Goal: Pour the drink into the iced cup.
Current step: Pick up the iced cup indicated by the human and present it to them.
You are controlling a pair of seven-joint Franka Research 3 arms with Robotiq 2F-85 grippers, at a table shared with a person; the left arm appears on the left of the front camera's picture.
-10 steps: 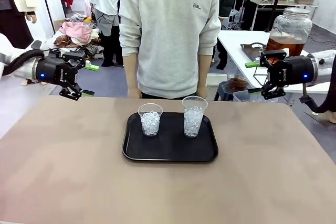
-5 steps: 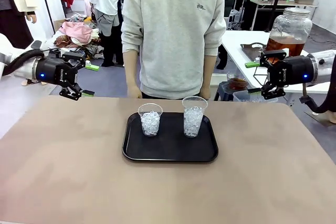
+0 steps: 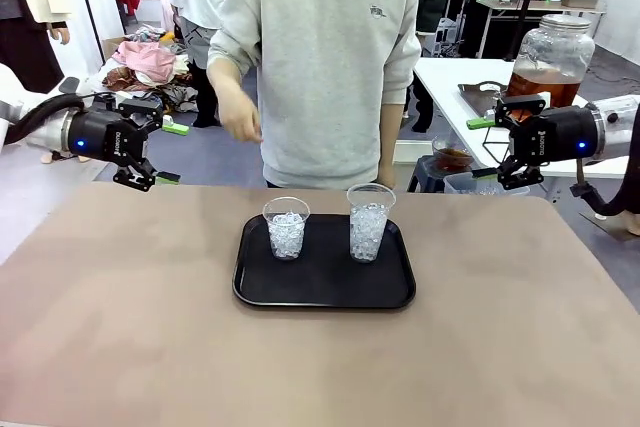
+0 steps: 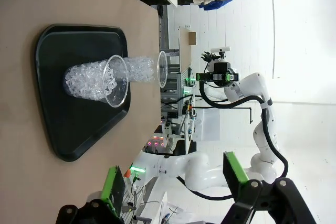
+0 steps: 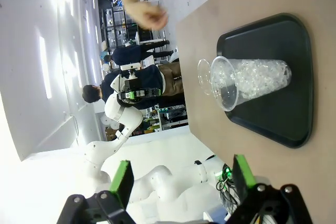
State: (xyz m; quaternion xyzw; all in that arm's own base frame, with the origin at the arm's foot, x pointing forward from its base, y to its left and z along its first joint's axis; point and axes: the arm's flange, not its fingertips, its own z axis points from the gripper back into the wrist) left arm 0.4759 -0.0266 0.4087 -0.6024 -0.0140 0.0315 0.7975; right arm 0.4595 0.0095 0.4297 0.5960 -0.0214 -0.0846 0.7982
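The person's hand has just been lifted from the bench; the left tool and right tool are held wide open, empty; nothing poured yet.

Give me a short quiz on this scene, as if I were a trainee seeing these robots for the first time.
1. What fills the shorter cup and the taller cup on the black tray?
2. Where is the amber drink? A: in the taller cup. B: in a big glass jar on the white table behind the right arm. C: in the person's hand.
3. True or false: the left arm's jaws are shut on a cup.

Key
1. Ice cubes; no drink is in them yet.
2. B.
3. False: they stand open and empty, off to the side of the tray.
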